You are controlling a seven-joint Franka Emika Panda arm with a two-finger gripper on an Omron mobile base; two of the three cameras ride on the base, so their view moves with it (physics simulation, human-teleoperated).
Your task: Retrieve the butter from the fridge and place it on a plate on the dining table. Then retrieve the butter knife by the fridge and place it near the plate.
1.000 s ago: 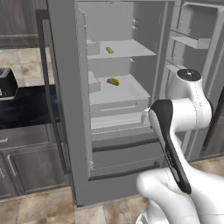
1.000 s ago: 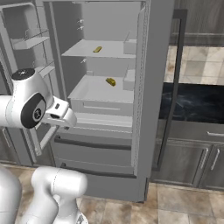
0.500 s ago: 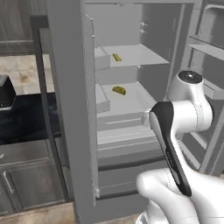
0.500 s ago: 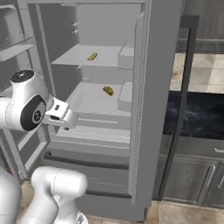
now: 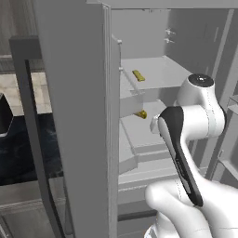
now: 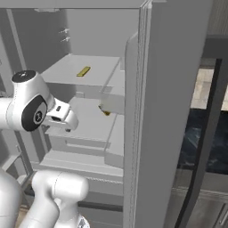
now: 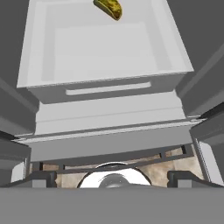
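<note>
The grey fridge stands open right in front of me. The butter, a small yellow stick, lies on the upper shelf. On the shelf below lies a brown-yellow folded food item. My gripper hangs open and empty in front of the lower white drawer, well below the butter. In the right base view my hand sits left of the shelves. The plate and the dining table are out of view.
A black-topped counter runs beside the fridge, with a dark appliance on it. The open door's edge juts out close to the arm. Door bins stand at the far right.
The whole picture has shifted and grown: the base has driven closer to the open fridge. The arm keeps its pose and the food on the shelves has not moved.
</note>
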